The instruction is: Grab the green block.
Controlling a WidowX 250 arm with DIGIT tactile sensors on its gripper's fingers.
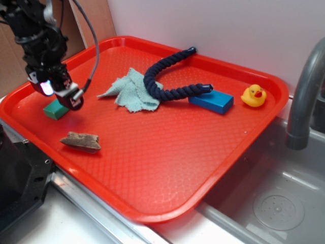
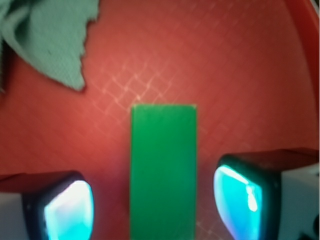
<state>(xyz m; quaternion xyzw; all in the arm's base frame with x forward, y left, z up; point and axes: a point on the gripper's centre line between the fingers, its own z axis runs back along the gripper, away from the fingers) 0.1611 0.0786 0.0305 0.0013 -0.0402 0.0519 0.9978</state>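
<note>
The green block (image 1: 54, 110) lies flat on the red tray (image 1: 167, 147) near its left edge, partly hidden by my gripper (image 1: 60, 94), which hangs just over it. In the wrist view the green block (image 2: 163, 170) runs lengthwise between my two glowing cyan fingertips, and my gripper (image 2: 155, 202) is open. One pad (image 2: 70, 207) stands left of the block and the other pad (image 2: 239, 197) stands right of it. Red tray shows in the gap on each side, so neither pad touches the block.
A brown wood chunk (image 1: 80, 141) lies just in front of the block. A teal cloth (image 1: 129, 90), dark blue rope (image 1: 165, 81), blue block (image 1: 211, 100) and yellow duck (image 1: 253, 95) sit farther back. A sink (image 1: 274, 203) and faucet (image 1: 303, 96) are at right.
</note>
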